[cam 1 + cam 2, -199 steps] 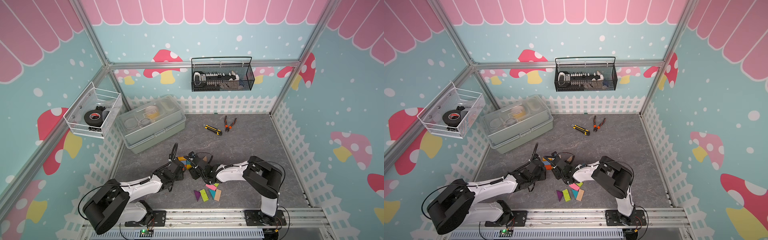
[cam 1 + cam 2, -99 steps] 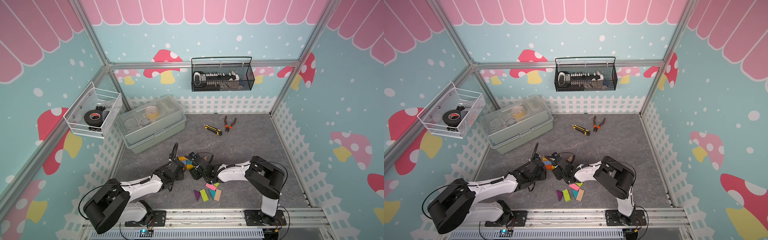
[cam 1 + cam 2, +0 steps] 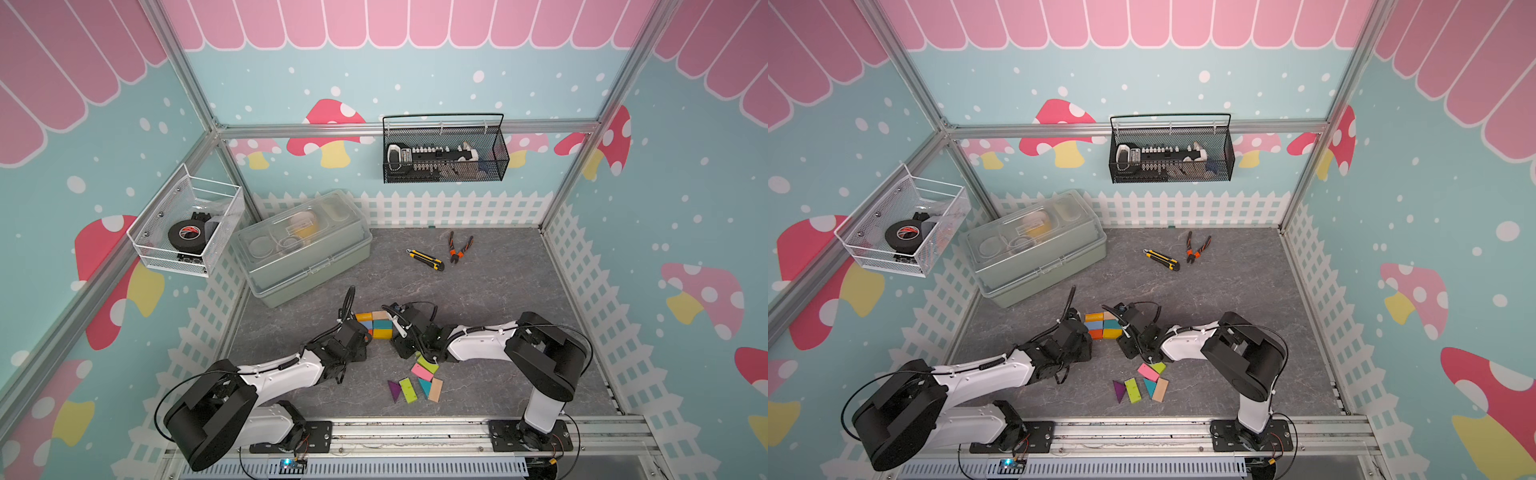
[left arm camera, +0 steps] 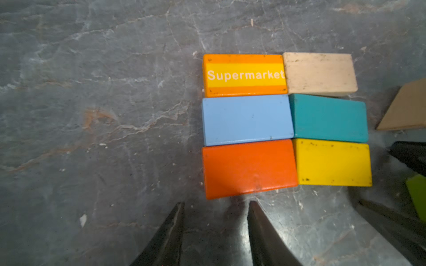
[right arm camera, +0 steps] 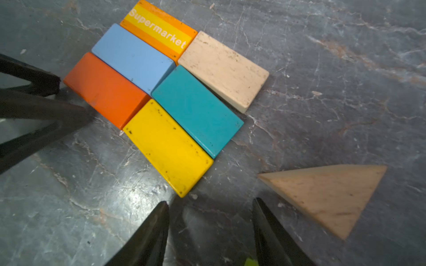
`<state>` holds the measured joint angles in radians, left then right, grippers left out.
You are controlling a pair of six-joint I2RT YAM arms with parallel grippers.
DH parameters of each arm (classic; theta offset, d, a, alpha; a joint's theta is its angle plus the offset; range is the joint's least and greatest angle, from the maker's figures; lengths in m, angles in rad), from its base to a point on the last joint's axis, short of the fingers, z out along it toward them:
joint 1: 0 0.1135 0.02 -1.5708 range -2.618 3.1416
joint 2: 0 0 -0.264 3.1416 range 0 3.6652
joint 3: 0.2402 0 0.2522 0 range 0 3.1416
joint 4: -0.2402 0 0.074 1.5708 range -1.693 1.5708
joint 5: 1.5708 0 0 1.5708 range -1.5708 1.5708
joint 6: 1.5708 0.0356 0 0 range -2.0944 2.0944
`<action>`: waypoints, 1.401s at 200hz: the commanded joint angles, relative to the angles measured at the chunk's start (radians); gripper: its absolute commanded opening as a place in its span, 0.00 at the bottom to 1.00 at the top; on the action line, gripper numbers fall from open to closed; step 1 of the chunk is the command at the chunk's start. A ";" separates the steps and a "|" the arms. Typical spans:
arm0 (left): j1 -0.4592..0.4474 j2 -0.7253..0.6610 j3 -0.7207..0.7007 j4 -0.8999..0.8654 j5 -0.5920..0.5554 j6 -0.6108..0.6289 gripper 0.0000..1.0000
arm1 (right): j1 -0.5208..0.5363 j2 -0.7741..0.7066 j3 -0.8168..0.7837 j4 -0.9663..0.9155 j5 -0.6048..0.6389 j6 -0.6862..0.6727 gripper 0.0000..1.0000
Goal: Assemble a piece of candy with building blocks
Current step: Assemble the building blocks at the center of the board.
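Right gripper (image 5: 208, 207): jaws parted, empty, low over the table, tips just short of the yellow block (image 5: 167, 147).
Tan triangular wedge (image 5: 327, 195): lies flat just beside one right fingertip, apart from the block rectangle; its sharp point aims toward the yellow block's near corner. Right arm is the nearer.
Block rectangle: six flat blocks in two columns, sides touching, the teal block (image 5: 198, 110) slightly askew.
Left gripper (image 4: 215, 207): jaws parted, empty, tips just short of the orange block (image 4: 249, 168).
Spare blocks (image 3: 417, 380): near the front rail.
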<state>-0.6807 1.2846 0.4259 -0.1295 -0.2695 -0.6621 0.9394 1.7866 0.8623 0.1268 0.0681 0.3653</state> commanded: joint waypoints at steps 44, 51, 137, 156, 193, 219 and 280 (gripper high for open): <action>0.007 0.002 -0.025 -0.024 0.013 0.002 0.46 | -0.010 0.046 0.021 -0.015 -0.004 0.007 0.58; 0.007 0.002 -0.024 -0.025 0.013 0.002 0.46 | -0.014 0.050 0.026 -0.018 0.004 0.009 0.57; 0.007 0.027 -0.010 -0.020 0.009 0.012 0.44 | -0.024 0.078 0.050 -0.031 0.023 0.007 0.54; 0.007 0.029 -0.008 -0.017 0.010 0.015 0.44 | -0.026 0.081 0.056 -0.029 0.015 0.007 0.54; 0.007 0.027 -0.009 -0.015 0.010 0.018 0.44 | -0.026 0.088 0.059 -0.024 0.003 0.015 0.54; 0.007 0.035 -0.006 -0.013 0.006 0.019 0.44 | -0.025 0.089 0.058 -0.023 0.000 0.018 0.54; 0.007 0.042 -0.003 -0.009 0.004 0.019 0.44 | -0.025 0.082 0.044 -0.015 -0.011 0.028 0.54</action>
<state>-0.6800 1.3041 0.4263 -0.0998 -0.2764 -0.6468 0.9215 1.8416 0.9173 0.1402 0.0799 0.3637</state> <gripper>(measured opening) 0.439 0.535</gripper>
